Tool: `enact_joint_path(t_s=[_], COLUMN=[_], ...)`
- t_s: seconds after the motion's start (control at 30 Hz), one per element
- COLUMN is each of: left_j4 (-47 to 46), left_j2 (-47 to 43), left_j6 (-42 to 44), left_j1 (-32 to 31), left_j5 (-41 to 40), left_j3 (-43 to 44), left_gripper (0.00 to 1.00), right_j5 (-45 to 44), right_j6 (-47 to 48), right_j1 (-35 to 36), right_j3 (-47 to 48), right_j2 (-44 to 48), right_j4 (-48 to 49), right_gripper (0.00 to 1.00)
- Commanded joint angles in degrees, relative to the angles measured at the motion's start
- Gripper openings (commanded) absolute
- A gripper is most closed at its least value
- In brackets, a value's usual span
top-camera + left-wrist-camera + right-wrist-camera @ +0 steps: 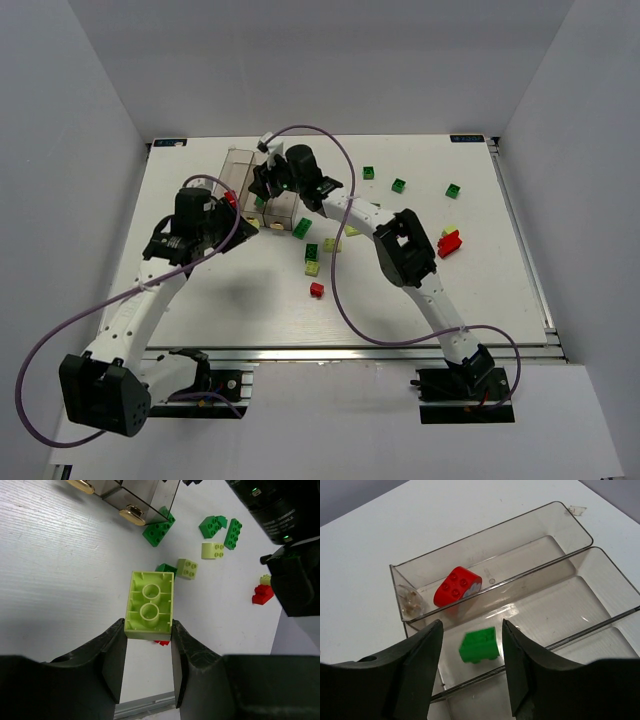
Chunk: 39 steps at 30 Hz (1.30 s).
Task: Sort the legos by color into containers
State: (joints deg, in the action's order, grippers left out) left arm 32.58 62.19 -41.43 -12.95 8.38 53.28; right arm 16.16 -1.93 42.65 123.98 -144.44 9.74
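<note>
Three joined containers of clear smoky plastic stand at about 10 o'clock from the middle of the table in the top view. The right gripper hangs above them with its fingers spread wide, and it holds nothing. Between the fingers, touching neither of them, a dark green brick shows in the middle bin. It looks a little blurred, and I cannot tell if it lies on the floor of the bin. At 11 o'clock from it a red brick with one rounded end lies in the neighbour bin, near the short end wall.

The left gripper is closed narrow on a pale yellow-green brick. It holds the brick above the table, with the hollow underside and its two round tubes turned to the wrist camera.

Loose legos lie on the table at 12 to 3 o'clock from the held brick. One green brick is just beside the corner of the containers. Two pale ones are near each other, and a small red one is at 3 o'clock.
</note>
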Motion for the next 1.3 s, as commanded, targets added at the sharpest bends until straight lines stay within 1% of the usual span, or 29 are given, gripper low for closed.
enact_joint_path(t_s=[0.0, 0.17, 0.23, 0.33, 0.43, 0.53, 0.57, 0.6, 0.73, 0.77, 0.83, 0.87, 0.93, 0.97, 1.0, 1.03, 1.1, 1.17, 1.2, 1.27], left_j4=[0.5, 0.9, -0.2, -1.8, -3.5, -4.4, -4.5, -4.7, -4.5, -4.9, -6.0, -6.1, -5.5, -5.1, -4.1, -3.8, -3.3, -2.9, -2.2, -0.8], left_j2=[1.7, 4.5, 4.8, 5.3, 6.3, 8.6, 9.4, 10.4, 17.8, 19.0, 21.3, 23.8, 26.8, 30.1, 33.4, 33.4, 38.1, 41.0, 43.9, 46.5], left_j6=[-2.1, -3.1, -4.3, -5.8, -7.2, -8.1, -8.6, -8.9, -9.5, -9.4, -9.3, -9.2, -8.4, -8.0, -7.1, -7.1, -6.4, -5.9, -5.9, -5.5], left_j1=[0.4, 0.5, 0.5, 0.5, 0.5, 0.5, 0.5, 0.5, 0.5, 0.4, 0.4, 0.5, 0.5, 0.5, 0.4, 0.4, 0.4, 0.4, 0.4, 0.4], left_j5=[1.3, 2.2, 2.8, 3.7, 4.8, 6.0, 6.2, 6.3, 7.0, 7.5, 7.5, 7.4, 7.1, 6.9, 6.5, 6.1, 5.5, 5.5, 5.2, 5.2], left_j3=[3.9, 6.3, 6.6, 7.0, 7.5, 8.4, 8.8, 9.2, 12.7, 14.0, 15.4, 16.1, 19.7, 21.1, 23.9, 25.4, 29.5, 32.3, 33.6, 37.4], left_gripper=[0.07, 0.07, 0.07, 0.07, 0.07, 0.07, 0.07, 0.07, 0.06, 0.07, 0.06, 0.07, 0.07, 0.07, 0.07, 0.07, 0.07, 0.1, 0.11, 0.12], right_j5=[-2.5, -2.4, -2.6, -3.2, -0.9, 6.2, 7.9, 9.7, 13.8, 14.9, 19.1, 20.4, 23.6, 24.5, 25.0, 25.3, 25.8, 25.8, 25.8, 25.2], right_j6=[1.8, 3.3, 3.3, 2.4, 2.5, 1.8, -1.1, -2.0, -3.3, -2.7, -1.6, -1.1, 1.6, 2.3, 5.2, 6.4, 8.0, 9.5, 10.0, 10.9], right_j1=[-0.4, -0.4, -0.5, -1.3, -3.4, -7.0, -9.1, -9.9, -14.4, -15.2, -17.4, -18.0, -19.4, -20.2, -20.5, -20.5, -20.9, -21.1, -21.2, -21.6], right_j3=[2.1, 2.1, 2.1, 2.1, 1.2, -3.7, -7.8, -9.6, -20.4, -23.9, -26.8, -27.8, -31.6, -33.1, -36.0, -37.2, -40.6, -43.3, -44.5, -47.2], right_j2=[-0.5, -1.0, -0.8, 0.7, 3.6, 9.3, 12.7, 14.4, 23.4, 27.1, 30.2, 33.0, 37.2, 38.6, 41.2, 42.6, 44.8, 48.3, 49.3, 51.9], right_j4=[4.8, 5.5, 5.6, 5.7, 4.2, 6.0, 6.4, 6.4, 5.8, 4.7, 2.4, -0.5, -3.3, -5.5, -8.0, -8.1, -11.8, -12.9, -13.6, -14.4], right_gripper=[0.58, 0.65, 0.66, 0.65, 0.59, 0.28, 0.05, 0.0, 0.0, 0.0, 0.0, 0.0, 0.0, 0.0, 0.0, 0.0, 0.0, 0.0, 0.0, 0.02])
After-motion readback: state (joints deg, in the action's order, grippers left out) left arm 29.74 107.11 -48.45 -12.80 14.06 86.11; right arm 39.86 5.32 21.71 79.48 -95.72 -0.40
